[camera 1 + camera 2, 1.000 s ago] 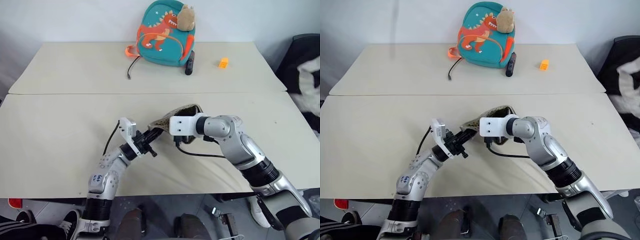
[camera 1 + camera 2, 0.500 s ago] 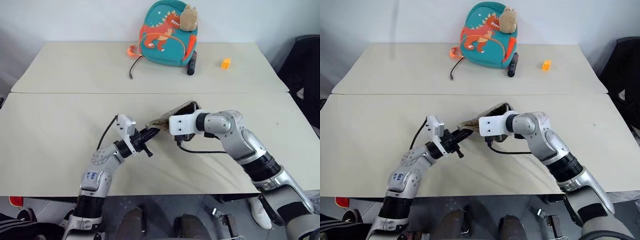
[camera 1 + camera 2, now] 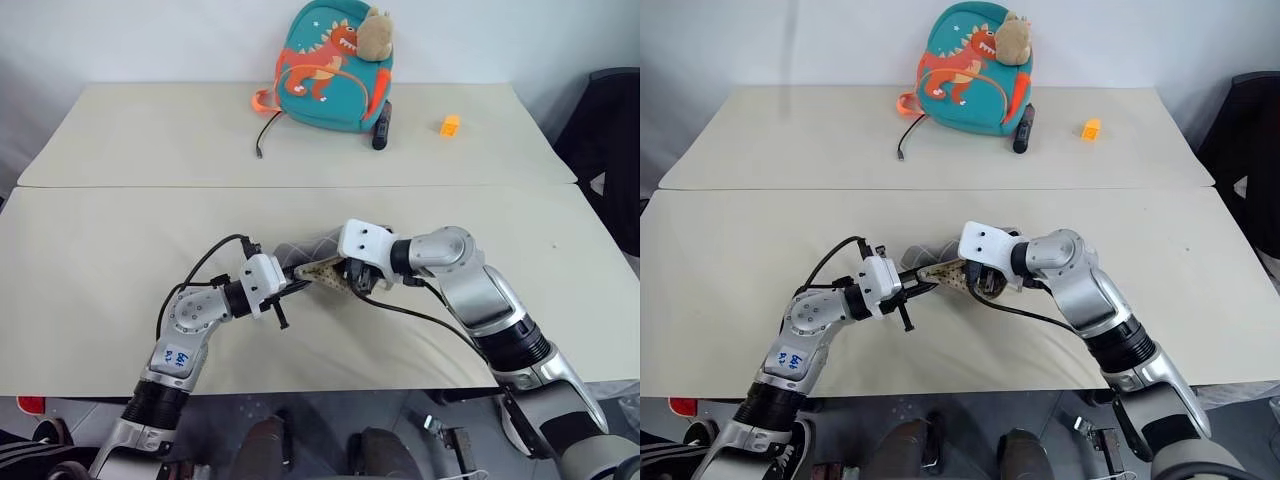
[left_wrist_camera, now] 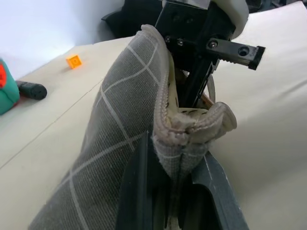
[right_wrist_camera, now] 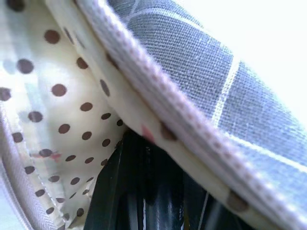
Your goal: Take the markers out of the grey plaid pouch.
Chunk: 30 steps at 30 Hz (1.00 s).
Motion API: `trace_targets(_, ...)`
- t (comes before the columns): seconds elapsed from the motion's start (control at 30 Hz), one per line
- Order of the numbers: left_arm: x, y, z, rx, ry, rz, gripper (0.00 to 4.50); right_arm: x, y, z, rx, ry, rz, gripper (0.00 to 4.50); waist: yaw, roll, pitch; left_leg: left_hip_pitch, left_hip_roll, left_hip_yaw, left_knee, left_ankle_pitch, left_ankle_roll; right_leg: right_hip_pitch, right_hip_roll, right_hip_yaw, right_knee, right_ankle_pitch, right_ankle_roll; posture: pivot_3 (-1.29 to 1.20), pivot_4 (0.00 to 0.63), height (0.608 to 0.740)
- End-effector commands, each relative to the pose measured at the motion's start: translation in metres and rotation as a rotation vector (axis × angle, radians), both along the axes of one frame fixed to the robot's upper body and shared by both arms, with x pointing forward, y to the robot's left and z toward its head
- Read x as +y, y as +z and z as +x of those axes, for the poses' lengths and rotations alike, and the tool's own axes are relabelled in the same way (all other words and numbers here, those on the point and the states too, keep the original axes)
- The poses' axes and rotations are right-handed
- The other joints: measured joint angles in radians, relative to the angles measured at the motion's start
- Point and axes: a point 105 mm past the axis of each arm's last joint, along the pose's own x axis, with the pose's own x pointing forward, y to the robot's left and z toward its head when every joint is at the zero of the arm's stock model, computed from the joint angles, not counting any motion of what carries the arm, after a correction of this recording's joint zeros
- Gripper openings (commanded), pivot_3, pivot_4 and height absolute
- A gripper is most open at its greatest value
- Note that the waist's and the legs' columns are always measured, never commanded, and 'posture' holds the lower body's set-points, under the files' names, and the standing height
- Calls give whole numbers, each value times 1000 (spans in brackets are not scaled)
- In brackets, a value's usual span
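The grey plaid pouch [image 3: 310, 246] hangs just above the near table between my two grippers, its grey side turned up. My left gripper [image 3: 297, 279] is shut on the pouch's end beside the zipper, as the left wrist view shows [image 4: 175, 165]. My right gripper [image 3: 353, 277] points down into the open mouth at the other end. In the right wrist view the cream lining with brown dots [image 5: 72, 96] surrounds it, and the zipper edge crosses in front. The markers are hidden.
A teal dinosaur backpack [image 3: 335, 65] stands at the back of the far table. A thick black stick [image 3: 380, 128], a small orange block [image 3: 448, 125] and a black cable [image 3: 264, 135] lie around it. A dark chair [image 3: 610, 110] is at the right.
The pouch has rolled over: its lining faced up before, and the grey side is on top now. My left wrist has rolled, and my right gripper has tipped down into the mouth.
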Motion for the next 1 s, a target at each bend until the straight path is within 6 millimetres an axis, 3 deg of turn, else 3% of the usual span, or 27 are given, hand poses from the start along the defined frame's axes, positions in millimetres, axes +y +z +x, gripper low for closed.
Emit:
trace_targets(0.03, 11, 5, 10, 90, 87, -147, 0, -1, 29, -9, -147, 87, 15, 700, 3, 0, 0, 0, 0, 0, 0, 0, 0, 0, 0, 0, 0, 0, 0, 0, 150, 740)
trace_targets(0.2, 24, 26, 22, 216, 147, -443, 0, -4, 25, -8, -271, 120, -45, 700, 5, 0, 0, 0, 0, 0, 2, 0, 0, 0, 0, 0, 1, 0, 0, 0, 150, 740)
trace_targets(0.4, 30, 32, 23, 318, 155, -642, 0, -7, -7, -10, -349, 156, -184, 700, 2, -1, 0, 0, 0, 0, 4, 0, 0, 1, 0, 0, 2, 0, 0, 0, 150, 740)
trace_targets(0.63, 25, 24, 21, 340, 163, -595, 0, 1, 19, -6, -426, 157, -115, 700, 0, -1, 1, 0, 1, -1, 7, 0, 0, 3, 1, 0, 1, 0, 0, 0, 150, 740)
trace_targets(0.87, 16, 9, 5, 247, 89, -357, 0, -7, 37, 0, -299, 51, 45, 700, 2, -1, 1, 0, 1, -1, 6, 0, 0, 4, 1, -1, 0, 0, 0, 0, 150, 740)
trace_targets(1.0, 25, 10, 8, 216, 113, -344, 0, -12, 42, -6, -172, 42, 127, 700, 7, -1, 1, 0, 2, -1, 6, 0, 0, 4, 1, -1, -1, 0, 0, 0, 150, 740)
